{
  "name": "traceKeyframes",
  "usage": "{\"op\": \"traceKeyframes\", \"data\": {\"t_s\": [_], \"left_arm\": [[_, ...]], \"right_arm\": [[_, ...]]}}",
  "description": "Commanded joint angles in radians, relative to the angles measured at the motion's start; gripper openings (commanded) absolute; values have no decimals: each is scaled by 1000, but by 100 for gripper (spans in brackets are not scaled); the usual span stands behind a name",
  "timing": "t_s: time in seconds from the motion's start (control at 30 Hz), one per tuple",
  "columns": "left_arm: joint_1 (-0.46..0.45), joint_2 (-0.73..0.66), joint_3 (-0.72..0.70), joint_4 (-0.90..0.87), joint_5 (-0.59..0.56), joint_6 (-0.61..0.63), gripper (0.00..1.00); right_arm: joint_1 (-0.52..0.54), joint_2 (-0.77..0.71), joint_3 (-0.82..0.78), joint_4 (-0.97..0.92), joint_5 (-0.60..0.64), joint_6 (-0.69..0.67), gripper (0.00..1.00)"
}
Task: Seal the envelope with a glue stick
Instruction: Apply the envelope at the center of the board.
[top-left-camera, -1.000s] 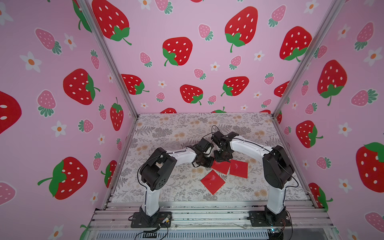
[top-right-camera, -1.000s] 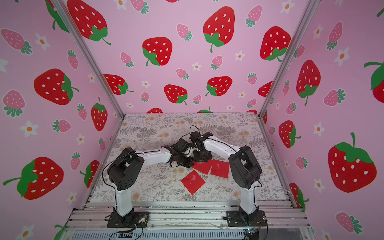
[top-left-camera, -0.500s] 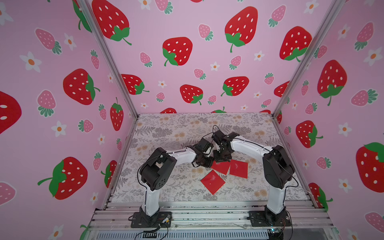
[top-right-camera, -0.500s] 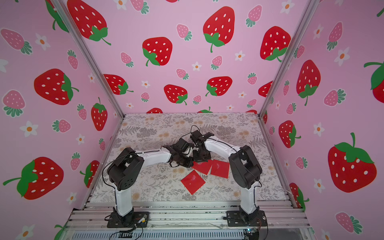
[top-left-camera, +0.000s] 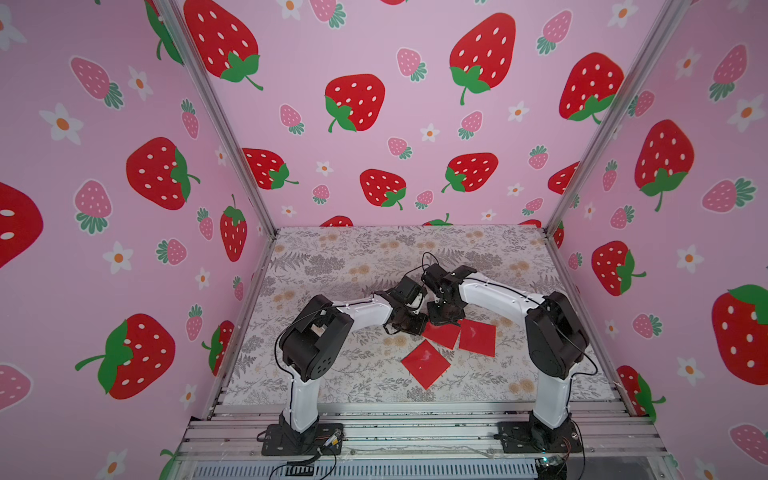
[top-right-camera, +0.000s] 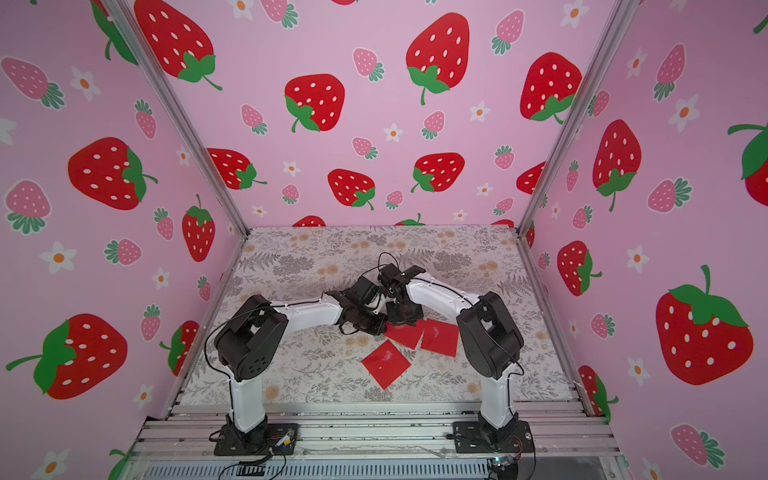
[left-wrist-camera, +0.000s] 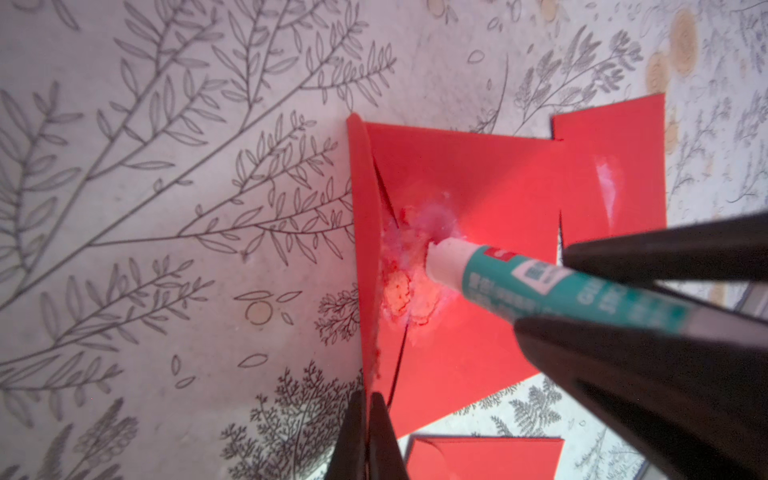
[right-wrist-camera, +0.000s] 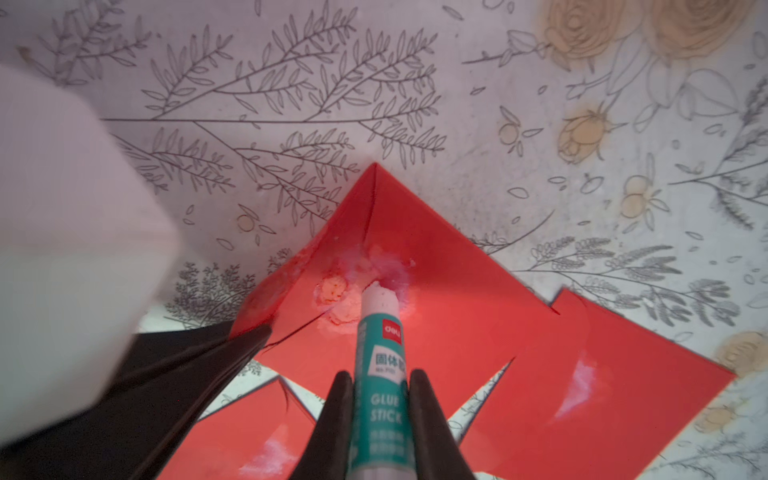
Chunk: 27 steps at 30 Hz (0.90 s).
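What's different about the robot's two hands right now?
The left hand pinches the envelope's thin flap; the right hand grips the glue stick. The left hand's fingers almost meet; the right hand's fingers stand apart, the stick between them. The left hand holds the flap up; the right hand presses glue down. Both are black and on the same envelope.

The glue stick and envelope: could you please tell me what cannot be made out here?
- Left wrist view: glue stick rear end hidden inside the right gripper.
- Right wrist view: a blurred white shape fills one side, unidentifiable.
- Both top views: the arms hide the glue stick and glue patch.
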Motion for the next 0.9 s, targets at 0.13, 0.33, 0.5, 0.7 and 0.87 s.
{"op": "traceKeyframes", "data": {"t_s": [0.13,0.33,0.5,0.7,0.87], "left_arm": [[2,-5,11,-18,9,-1,0],[2,-5,16,-20,10,-1,0],[2,-7,14,-22,12,2,0],[2,-4,13,-19,16,1,0],[3,-9,11,-21,12,1,0]], "right_arm": [[-18,9,-33,84,-258,11,0],[-33,-2,-47,160,-385,42,0],[-42,-10,-49,68,-195,21,0],[-59,-49,-95,173,-376,19,0],[-60,-33,-63,106,-251,23,0]]}}
